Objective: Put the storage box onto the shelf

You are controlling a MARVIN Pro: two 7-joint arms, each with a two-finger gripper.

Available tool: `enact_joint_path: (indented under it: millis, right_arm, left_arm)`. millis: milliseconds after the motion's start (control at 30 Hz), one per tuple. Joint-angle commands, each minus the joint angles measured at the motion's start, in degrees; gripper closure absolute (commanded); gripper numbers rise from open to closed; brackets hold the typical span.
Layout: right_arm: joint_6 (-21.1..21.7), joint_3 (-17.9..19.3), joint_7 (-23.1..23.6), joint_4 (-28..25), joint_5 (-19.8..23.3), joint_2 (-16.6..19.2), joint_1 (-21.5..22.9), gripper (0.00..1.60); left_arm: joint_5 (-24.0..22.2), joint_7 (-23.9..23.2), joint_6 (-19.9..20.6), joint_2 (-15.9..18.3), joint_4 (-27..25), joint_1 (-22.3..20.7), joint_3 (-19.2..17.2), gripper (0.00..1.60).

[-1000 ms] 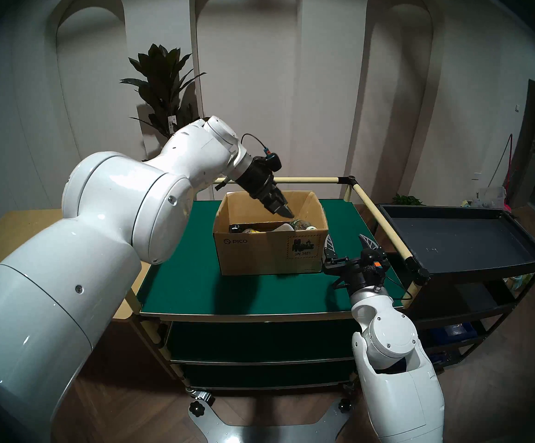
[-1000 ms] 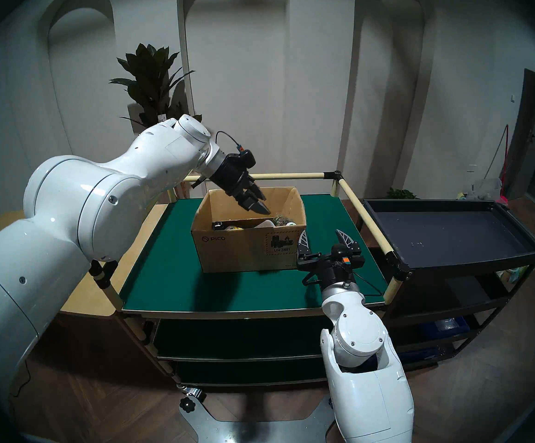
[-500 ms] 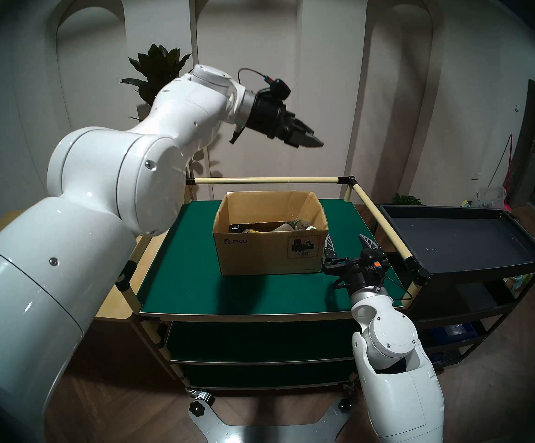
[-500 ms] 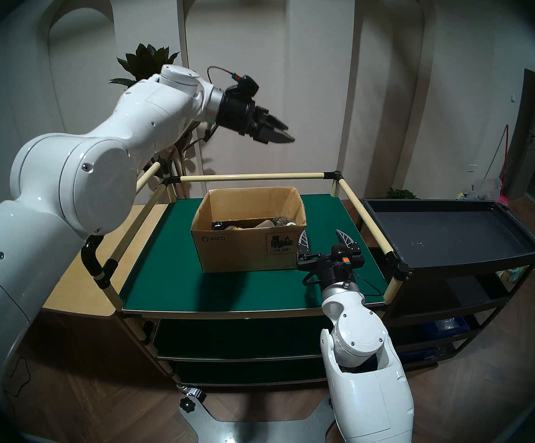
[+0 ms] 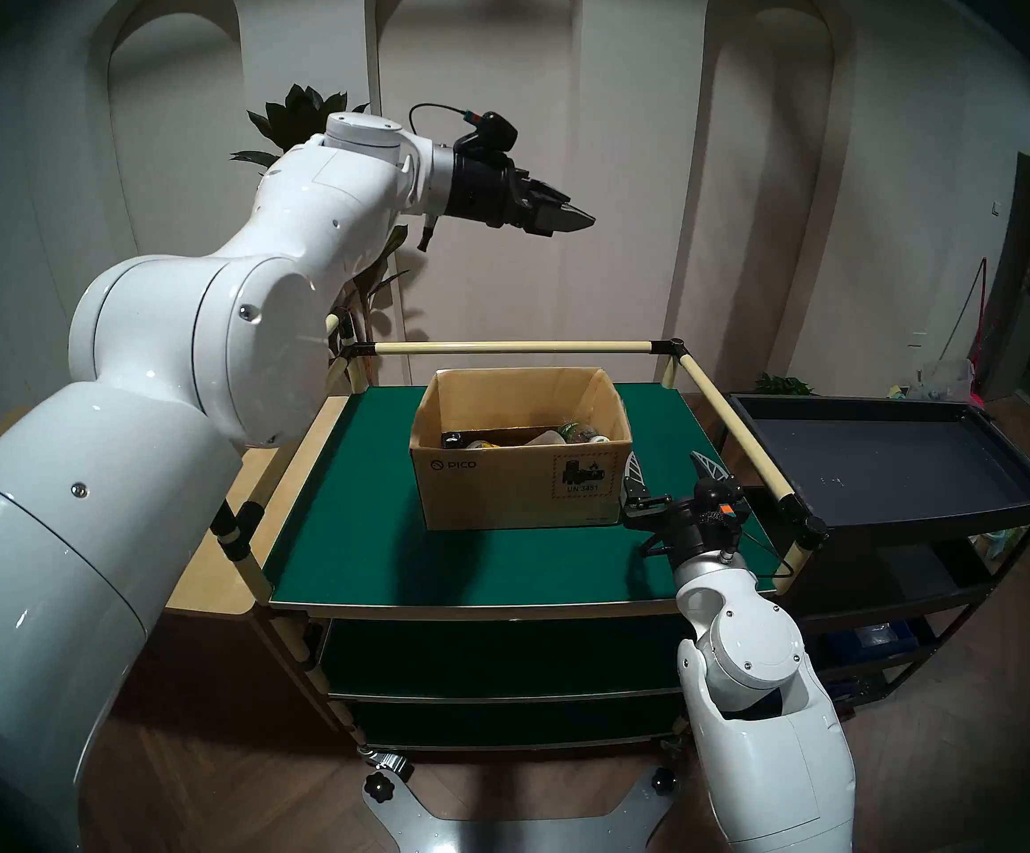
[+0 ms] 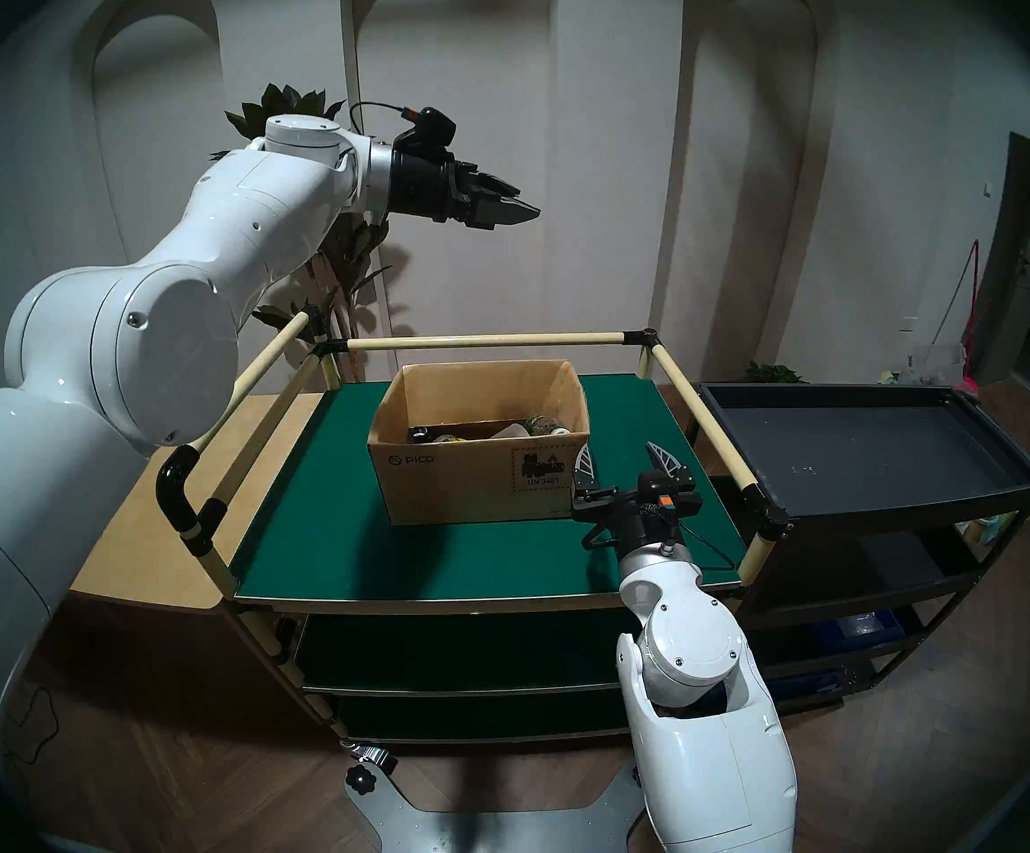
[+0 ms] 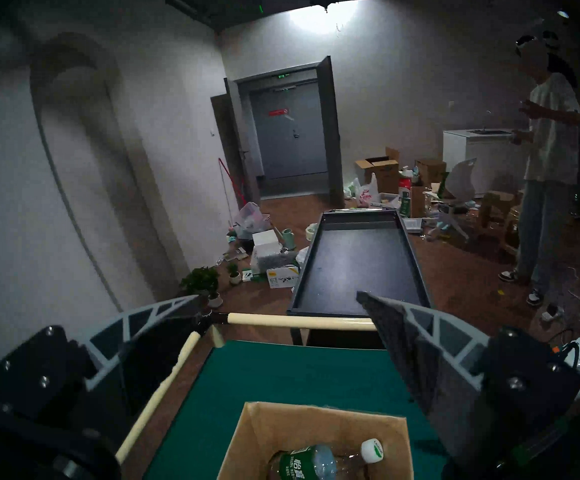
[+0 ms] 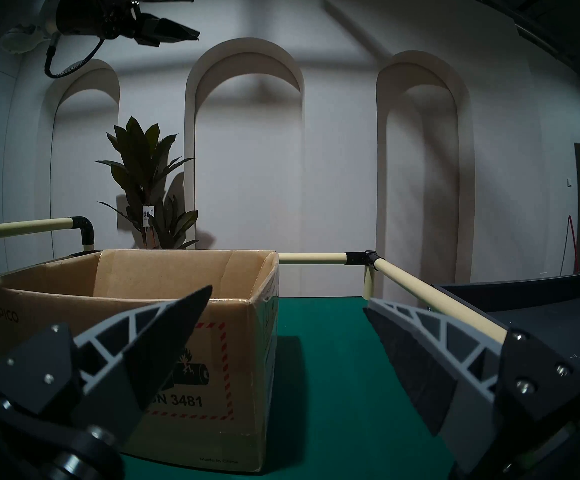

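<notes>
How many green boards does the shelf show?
3: top board under the PICO carton, middle board below, lowest board near the floor. Others may be hidden.

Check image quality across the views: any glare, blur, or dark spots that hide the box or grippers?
Head views: sharp, dim room, heavy fisheye bend and dark rim; storage box and its PICO print read clearly.
Left wrist: blown-out ceiling light at top, left gripper fingers in shade but distinct.
Right wrist: near fingers dark and soft, box label partly hidden; left gripper silhouetted at the top left corner.
</notes>
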Motion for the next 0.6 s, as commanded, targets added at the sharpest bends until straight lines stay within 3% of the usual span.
enact_joint_path:
  millis: [0, 567]
  right_arm:
    - [-0.3, 0.0, 0.0, -0.9, 0.0, 0.0, 0.4, 0.00]
    - [-0.2, 0.0, 0.0, 0.0, 0.0, 0.0, 0.5, 0.00]
  left_arm:
    - [-1.0, 2.4, 0.1, 1.8, -0.7, 1.1, -1.7, 0.00]
    - [-1.7, 6.2, -1.0, 4.0, -1.0, 6.0, -3.8, 0.00]
